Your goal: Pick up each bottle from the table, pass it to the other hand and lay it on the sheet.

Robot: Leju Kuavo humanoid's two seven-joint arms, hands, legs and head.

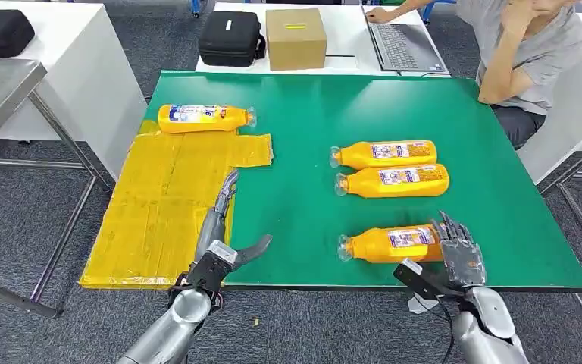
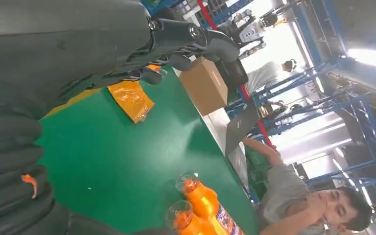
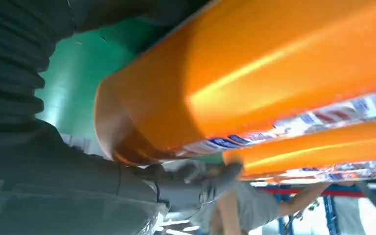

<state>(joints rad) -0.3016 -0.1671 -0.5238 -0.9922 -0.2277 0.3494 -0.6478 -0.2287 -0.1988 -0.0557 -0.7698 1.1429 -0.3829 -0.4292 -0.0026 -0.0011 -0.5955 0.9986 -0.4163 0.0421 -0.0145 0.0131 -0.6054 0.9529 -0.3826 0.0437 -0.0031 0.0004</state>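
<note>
Glossy orange plastic bottles (image 1: 391,244) with clear caps lie on a smooth, matt green tabletop (image 1: 303,197); centre left, the crinkled yellow plastic sheet (image 1: 168,199) shines faintly.

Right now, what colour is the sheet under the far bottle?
Yellow; the sheet shows best in the head view.

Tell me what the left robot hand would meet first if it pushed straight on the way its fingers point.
Probably the bottle lying at the far end of the yellow sheet. The left robot hand points up across the sheet, though depth is unclear.
</note>
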